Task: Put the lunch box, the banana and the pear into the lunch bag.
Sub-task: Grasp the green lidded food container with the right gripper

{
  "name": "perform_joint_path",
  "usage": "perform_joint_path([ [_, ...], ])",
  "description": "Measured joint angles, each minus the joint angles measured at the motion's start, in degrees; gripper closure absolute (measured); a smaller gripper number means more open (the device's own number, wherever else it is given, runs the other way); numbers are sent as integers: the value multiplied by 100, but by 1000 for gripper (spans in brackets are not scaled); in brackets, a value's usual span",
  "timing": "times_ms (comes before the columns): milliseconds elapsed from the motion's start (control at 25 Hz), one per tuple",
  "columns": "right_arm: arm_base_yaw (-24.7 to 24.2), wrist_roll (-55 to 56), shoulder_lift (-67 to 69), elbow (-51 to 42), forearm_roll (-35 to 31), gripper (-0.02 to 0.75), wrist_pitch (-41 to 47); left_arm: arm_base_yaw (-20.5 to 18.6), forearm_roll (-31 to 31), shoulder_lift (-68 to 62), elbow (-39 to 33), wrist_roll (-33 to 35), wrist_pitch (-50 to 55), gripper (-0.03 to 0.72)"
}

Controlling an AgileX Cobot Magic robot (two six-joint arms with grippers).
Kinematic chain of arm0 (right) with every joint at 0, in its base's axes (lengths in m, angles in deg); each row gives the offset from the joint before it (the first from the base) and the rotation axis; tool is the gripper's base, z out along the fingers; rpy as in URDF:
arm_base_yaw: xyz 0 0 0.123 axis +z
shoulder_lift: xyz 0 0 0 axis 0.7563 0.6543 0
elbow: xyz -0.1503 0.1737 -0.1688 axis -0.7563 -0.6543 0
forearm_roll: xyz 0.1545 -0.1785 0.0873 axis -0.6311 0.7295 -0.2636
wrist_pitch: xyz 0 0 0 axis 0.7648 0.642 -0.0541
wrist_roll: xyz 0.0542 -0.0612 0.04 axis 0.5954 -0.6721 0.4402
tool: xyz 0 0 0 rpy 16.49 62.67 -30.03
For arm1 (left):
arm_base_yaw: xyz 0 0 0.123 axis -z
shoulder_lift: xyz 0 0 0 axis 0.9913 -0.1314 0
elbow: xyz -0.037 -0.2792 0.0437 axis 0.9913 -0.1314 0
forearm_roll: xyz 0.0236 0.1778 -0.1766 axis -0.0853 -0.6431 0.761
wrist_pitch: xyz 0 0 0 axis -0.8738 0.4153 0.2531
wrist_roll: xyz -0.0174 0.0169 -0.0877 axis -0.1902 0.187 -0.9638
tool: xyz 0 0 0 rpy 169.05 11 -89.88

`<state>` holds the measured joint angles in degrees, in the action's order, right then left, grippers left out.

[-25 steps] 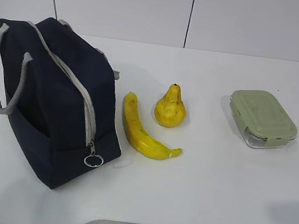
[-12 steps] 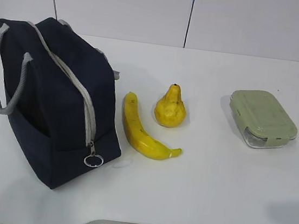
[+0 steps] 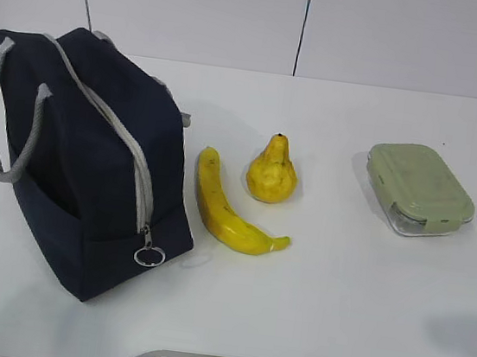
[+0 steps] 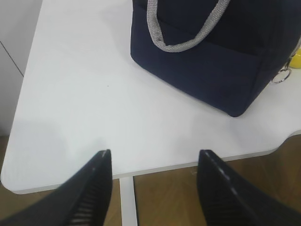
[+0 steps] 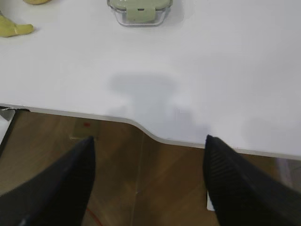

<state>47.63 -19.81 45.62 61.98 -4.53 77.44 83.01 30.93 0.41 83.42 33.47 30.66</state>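
Note:
The navy lunch bag (image 3: 92, 169) stands at the table's left, its grey zipper closed and the ring pull (image 3: 150, 256) hanging at its front corner. Right of it lies the yellow banana (image 3: 226, 207), with the pear (image 3: 272, 172) upright just behind it. The lunch box (image 3: 418, 188) with a sage-green lid sits at the right. Neither arm shows in the exterior view. My left gripper (image 4: 154, 157) hovers open over the table's front left edge, below the lunch bag (image 4: 211, 52). My right gripper (image 5: 148, 141) is open over the front edge, well short of the lunch box (image 5: 139, 10).
The white table (image 3: 336, 304) has a curved cut-out in its front edge. A white wall stands behind it. Brown floor (image 5: 141, 179) shows below the edge in both wrist views. A banana tip (image 5: 14, 29) shows at the right wrist view's top left.
Nothing on the table has moved in the exterior view.

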Motion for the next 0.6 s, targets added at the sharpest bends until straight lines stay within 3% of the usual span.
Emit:
perform_joint_path([
  [320, 0, 263, 1188, 45, -11, 169, 0, 0, 0, 0, 0, 0, 0, 254],
  [600, 0, 290, 2515, 662, -78, 169, -47, 0, 0, 0, 0, 0, 0, 254],
])
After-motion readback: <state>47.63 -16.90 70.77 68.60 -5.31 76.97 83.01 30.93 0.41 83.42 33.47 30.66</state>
